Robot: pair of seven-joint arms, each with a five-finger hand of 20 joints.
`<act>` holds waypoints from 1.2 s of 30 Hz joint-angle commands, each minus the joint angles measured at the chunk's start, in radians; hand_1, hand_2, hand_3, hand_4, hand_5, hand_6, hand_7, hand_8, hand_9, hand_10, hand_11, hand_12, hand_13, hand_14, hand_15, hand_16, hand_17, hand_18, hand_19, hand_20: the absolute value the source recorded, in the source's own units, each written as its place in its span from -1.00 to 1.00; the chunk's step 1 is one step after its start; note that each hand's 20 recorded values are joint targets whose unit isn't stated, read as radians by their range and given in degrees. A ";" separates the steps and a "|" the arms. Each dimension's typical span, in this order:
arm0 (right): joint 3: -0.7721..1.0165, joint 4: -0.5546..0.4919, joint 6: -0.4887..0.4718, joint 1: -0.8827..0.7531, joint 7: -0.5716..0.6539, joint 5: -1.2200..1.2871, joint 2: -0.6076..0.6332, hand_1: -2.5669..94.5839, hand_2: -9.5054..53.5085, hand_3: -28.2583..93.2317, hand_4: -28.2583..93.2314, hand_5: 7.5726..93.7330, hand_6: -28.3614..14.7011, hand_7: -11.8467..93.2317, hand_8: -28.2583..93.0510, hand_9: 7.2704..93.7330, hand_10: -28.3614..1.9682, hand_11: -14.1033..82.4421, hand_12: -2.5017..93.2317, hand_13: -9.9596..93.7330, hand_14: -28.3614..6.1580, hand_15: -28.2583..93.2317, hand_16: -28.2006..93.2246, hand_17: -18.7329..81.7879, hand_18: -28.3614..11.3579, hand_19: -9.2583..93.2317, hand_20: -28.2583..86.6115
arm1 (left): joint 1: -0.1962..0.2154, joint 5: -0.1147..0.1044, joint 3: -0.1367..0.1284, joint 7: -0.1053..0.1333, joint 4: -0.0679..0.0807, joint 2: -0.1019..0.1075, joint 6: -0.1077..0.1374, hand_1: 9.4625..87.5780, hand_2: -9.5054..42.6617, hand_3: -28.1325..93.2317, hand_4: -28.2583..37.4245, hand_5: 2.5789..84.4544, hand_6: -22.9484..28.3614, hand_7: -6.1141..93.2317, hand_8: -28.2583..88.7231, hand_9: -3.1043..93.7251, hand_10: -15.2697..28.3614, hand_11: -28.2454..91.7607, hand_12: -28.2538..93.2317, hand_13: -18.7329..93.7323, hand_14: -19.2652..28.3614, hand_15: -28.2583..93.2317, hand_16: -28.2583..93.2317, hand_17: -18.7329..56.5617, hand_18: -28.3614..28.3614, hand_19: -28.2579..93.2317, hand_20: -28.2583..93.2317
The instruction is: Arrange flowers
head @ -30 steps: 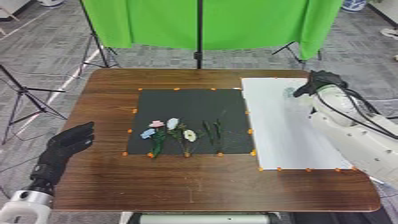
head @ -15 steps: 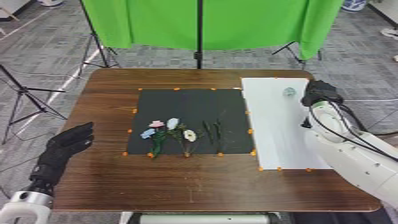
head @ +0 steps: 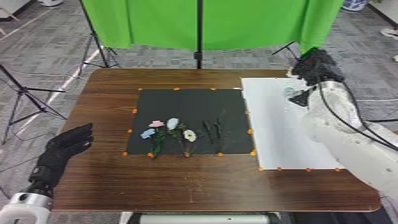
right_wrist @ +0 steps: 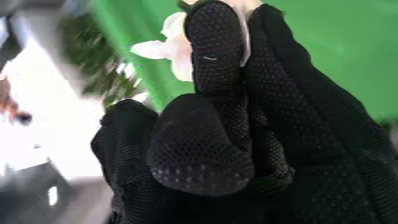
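Observation:
The right hand (head: 315,67) is over the far right corner of the table, close to a small clear vase (head: 290,91) on the white sheet. In the right wrist view, the curled fingers of the right hand (right_wrist: 200,145) hold a white flower (right_wrist: 160,49), its petals showing behind a fingertip. On the black mat (head: 178,105) lie a pink flower (head: 157,124), a blue flower (head: 148,133), white flowers (head: 189,135) and dark green stems (head: 213,132). At the table's left side, the left hand (head: 67,142) is held open with relaxed fingers.
Orange tape pieces mark the borders of the mat and of the white sheet (head: 280,135). Beyond the brown table (head: 178,185) stands a green backdrop (head: 160,25) with a black pole. The right arm reaches across the sheet's right side.
The right hand first drew back to the right of the vase, then moved forward to the table's far edge. The left hand and the flowers on the mat have kept still.

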 commanded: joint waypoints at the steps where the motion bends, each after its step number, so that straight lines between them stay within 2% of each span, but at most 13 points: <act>1: -0.040 -0.110 -0.029 0.065 -0.127 0.303 -0.134 0.34 -1.00 0.40 -0.84 0.72 0.27 -0.33 -0.35 1.00 0.33 -0.47 -0.01 0.98 0.59 0.49 0.07 0.68 -0.29 1.00 0.53 | -0.007 0.004 0.010 -0.011 0.006 -0.004 -0.013 -0.28 -0.97 0.54 -0.45 -0.05 -0.01 -0.61 -0.63 -0.19 0.21 -0.27 -0.33 -0.12 0.47 -0.27 -0.48 -0.35 0.52 -0.34 -0.18; 9: -0.047 -0.101 -0.104 0.022 -0.138 0.556 -0.204 0.34 -1.00 0.40 -0.83 0.71 0.27 -0.33 -0.35 0.99 0.31 -0.46 0.00 0.97 0.59 0.48 0.07 0.68 -0.28 1.00 0.51 | -0.005 0.004 0.007 -0.016 0.008 -0.006 -0.014 -0.29 -0.97 0.54 -0.44 -0.05 -0.01 -0.61 -0.63 -0.20 0.21 -0.27 -0.33 -0.12 0.47 -0.27 -0.48 -0.35 0.52 -0.34 -0.18; 10: -0.056 -0.098 -0.117 0.023 -0.143 0.588 -0.210 0.34 -1.00 0.40 -0.83 0.70 0.27 -0.33 -0.34 0.99 0.31 -0.46 0.00 0.97 0.59 0.48 0.07 0.68 -0.28 1.00 0.51 | 0.000 0.003 0.005 -0.015 0.005 -0.009 -0.011 -0.29 -0.97 0.54 -0.44 -0.05 -0.01 -0.61 -0.63 -0.20 0.21 -0.27 -0.33 -0.12 0.47 -0.27 -0.48 -0.35 0.52 -0.34 -0.18; 11: 0.035 -0.098 -0.193 -0.047 -0.124 0.536 -0.265 0.34 -1.00 0.40 -0.83 0.70 0.27 -0.33 -0.34 0.99 0.31 -0.46 0.01 0.97 0.59 0.48 0.07 0.68 -0.28 1.00 0.51 | -0.005 0.002 0.007 -0.017 0.007 -0.007 -0.014 -0.29 -0.97 0.54 -0.44 -0.05 -0.01 -0.61 -0.63 -0.20 0.21 -0.27 -0.33 -0.12 0.47 -0.27 -0.48 -0.35 0.52 -0.34 -0.18; 15: -0.056 -0.083 -0.169 -0.011 -0.130 0.561 -0.251 0.34 -1.00 0.40 -0.82 0.70 0.26 -0.33 -0.34 0.98 0.31 -0.45 0.01 0.97 0.60 0.48 0.08 0.67 -0.27 1.00 0.51 | -0.015 0.003 0.013 -0.018 0.014 -0.002 -0.024 -0.29 -0.97 0.55 -0.44 -0.05 -0.01 -0.61 -0.63 -0.20 0.21 -0.27 -0.33 -0.12 0.48 -0.27 -0.48 -0.36 0.52 -0.34 -0.18; 28: -0.142 -0.010 -0.193 0.012 -0.122 0.588 -0.275 0.30 -1.00 0.41 -0.83 0.68 0.32 -0.32 -0.38 0.93 0.30 -0.35 0.03 0.92 0.50 0.49 0.09 0.61 -0.35 1.00 0.51 | -0.035 0.001 0.022 -0.029 0.024 0.008 -0.045 -0.31 -0.96 0.55 -0.45 -0.06 -0.02 -0.62 -0.63 -0.21 0.20 -0.28 -0.32 -0.13 0.47 -0.28 -0.48 -0.36 0.52 -0.35 -0.18; 32: -0.150 0.006 -0.183 0.018 -0.127 0.550 -0.270 0.27 -1.00 0.42 -0.82 0.67 0.37 -0.33 -0.40 0.90 0.29 -0.32 0.01 0.91 0.48 0.50 0.08 0.60 -0.36 1.00 0.49 | -0.030 0.002 0.019 -0.029 0.022 0.007 -0.044 -0.31 -0.96 0.55 -0.45 -0.06 -0.02 -0.62 -0.63 -0.21 0.20 -0.28 -0.32 -0.13 0.47 -0.28 -0.48 -0.36 0.52 -0.35 -0.18; 36: -0.141 0.010 -0.186 0.014 -0.132 0.555 -0.261 0.20 -1.00 0.40 -0.80 0.65 0.38 -0.37 -0.41 0.85 0.23 -0.16 -0.10 0.90 0.46 0.50 0.07 0.59 -0.39 1.00 0.49 | -0.031 0.001 0.018 -0.033 0.023 0.008 -0.049 -0.31 -0.96 0.55 -0.45 -0.06 -0.02 -0.62 -0.62 -0.21 0.20 -0.28 -0.32 -0.13 0.47 -0.28 -0.48 -0.36 0.51 -0.35 -0.18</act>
